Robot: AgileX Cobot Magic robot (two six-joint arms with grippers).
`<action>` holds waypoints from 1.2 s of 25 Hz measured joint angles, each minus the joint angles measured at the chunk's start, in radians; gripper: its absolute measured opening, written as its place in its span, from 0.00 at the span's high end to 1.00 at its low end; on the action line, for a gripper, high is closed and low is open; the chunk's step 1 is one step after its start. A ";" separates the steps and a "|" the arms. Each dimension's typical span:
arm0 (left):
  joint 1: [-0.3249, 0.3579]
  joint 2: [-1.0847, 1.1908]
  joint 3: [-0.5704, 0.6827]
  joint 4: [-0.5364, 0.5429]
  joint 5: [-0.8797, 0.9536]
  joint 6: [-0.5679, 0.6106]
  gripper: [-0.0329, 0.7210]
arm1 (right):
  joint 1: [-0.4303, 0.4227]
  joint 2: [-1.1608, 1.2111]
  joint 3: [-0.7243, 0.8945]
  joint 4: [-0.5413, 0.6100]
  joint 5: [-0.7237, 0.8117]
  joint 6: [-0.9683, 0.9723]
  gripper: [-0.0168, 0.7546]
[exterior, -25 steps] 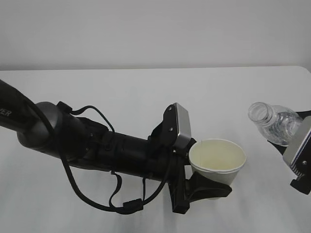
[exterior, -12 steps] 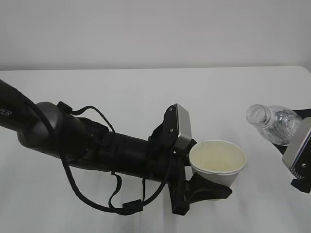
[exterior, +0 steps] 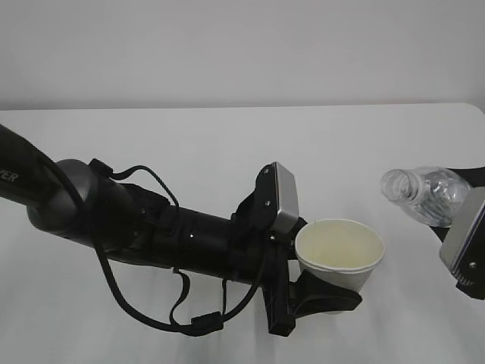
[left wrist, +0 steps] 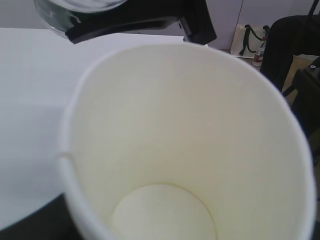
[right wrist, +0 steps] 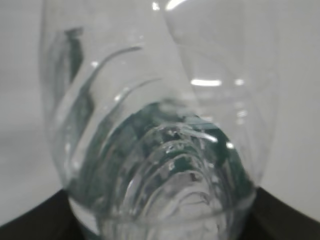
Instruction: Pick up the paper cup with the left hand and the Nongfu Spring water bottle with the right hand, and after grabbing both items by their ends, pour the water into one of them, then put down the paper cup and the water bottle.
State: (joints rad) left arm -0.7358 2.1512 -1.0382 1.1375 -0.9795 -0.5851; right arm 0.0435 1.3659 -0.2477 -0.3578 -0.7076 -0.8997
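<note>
My left gripper is shut on the lower part of the white paper cup and holds it upright above the table. In the left wrist view the cup fills the frame, and its cream inside shows no pool. At the right edge my right gripper is shut on the base end of the clear Nongfu Spring water bottle. The bottle is tipped with its open mouth pointing left, above and to the right of the cup's rim. In the right wrist view the bottle is between the dark jaws, and clear water shows through its ribbed wall.
The white table runs back to a pale wall. My thick left arm, with its looping cables, crosses the lower left. Past the table, the left wrist view shows a bag on the floor and a dark shape.
The bottle has tipped further over. Its mouth has sunk and moved left towards the cup. The left arm and the cup have stayed put.
</note>
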 joint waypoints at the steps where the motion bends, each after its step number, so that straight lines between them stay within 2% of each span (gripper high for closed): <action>1: 0.000 0.000 0.000 0.000 0.000 0.000 0.36 | 0.000 0.000 0.000 0.000 0.000 -0.008 0.39; 14: 0.000 0.000 0.000 -0.010 0.000 0.000 0.36 | 0.000 -0.032 0.000 0.002 -0.014 -0.038 0.39; 21: 0.000 0.000 0.000 -0.012 0.000 0.000 0.36 | 0.000 -0.157 0.002 0.002 0.085 -0.038 0.39; 30: -0.022 0.000 0.000 -0.012 -0.005 -0.002 0.36 | 0.000 -0.177 0.005 0.002 0.107 -0.060 0.39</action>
State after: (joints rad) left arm -0.7580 2.1512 -1.0382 1.1257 -0.9842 -0.5874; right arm 0.0435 1.1893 -0.2422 -0.3560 -0.6006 -0.9592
